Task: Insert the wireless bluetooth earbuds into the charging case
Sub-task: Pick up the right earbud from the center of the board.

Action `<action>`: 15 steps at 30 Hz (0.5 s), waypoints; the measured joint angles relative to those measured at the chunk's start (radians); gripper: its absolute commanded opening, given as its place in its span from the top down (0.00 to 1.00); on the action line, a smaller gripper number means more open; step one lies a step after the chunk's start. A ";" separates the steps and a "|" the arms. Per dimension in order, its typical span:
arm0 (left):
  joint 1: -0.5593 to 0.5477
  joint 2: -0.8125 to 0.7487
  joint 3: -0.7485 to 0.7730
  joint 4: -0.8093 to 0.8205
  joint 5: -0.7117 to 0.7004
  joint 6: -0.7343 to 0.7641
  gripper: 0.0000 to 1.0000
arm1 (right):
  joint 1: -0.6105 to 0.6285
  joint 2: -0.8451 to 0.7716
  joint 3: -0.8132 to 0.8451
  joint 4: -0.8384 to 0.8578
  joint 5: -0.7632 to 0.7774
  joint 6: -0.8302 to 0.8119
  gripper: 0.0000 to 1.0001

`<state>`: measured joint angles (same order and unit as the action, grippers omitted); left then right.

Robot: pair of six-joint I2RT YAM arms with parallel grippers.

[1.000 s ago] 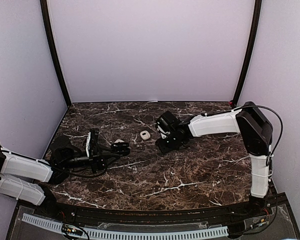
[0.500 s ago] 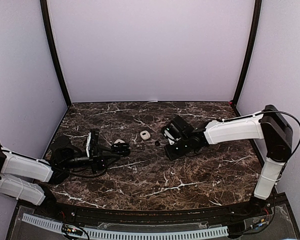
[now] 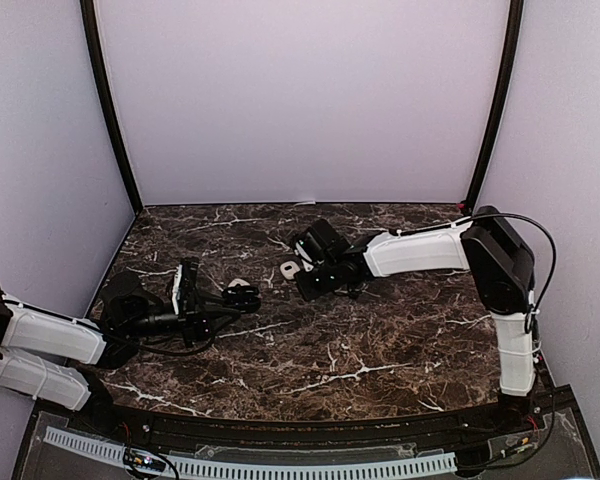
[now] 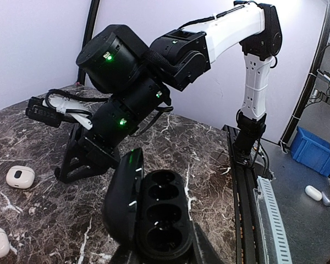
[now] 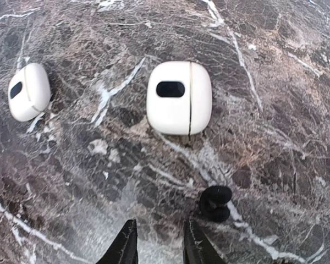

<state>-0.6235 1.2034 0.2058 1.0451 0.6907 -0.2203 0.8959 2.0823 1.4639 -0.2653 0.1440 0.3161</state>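
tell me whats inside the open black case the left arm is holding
The black charging case shows a row of round wells, all empty: nothing sits in any. Its near end runs past the picture's bottom edge, so that part is unseen.

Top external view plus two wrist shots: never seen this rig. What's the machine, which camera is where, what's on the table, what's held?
Two white-and-black robot arms are bolted at the near edge of a dark marble table. The wide picture comes from a fixed camera above and behind them; the other two come from cameras on each wrist. The left gripper is clamped on an open black charging case with round wells. The right gripper, jaws apart and empty, hangs just above the table beside a small black earbud, with two closed white pebble-shaped cases beyond.
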 measured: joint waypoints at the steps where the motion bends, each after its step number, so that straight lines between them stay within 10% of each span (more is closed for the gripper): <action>1: 0.000 -0.001 0.000 0.000 0.000 0.000 0.85 | 0.000 0.013 0.017 -0.005 0.013 -0.001 0.71; 15: 0.000 -0.004 0.000 -0.001 -0.001 0.001 0.85 | -0.001 0.086 0.090 -0.080 0.140 0.003 0.69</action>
<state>-0.6235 1.1995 0.2058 1.0439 0.6895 -0.2195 0.8951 2.1685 1.5539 -0.3450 0.2844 0.3191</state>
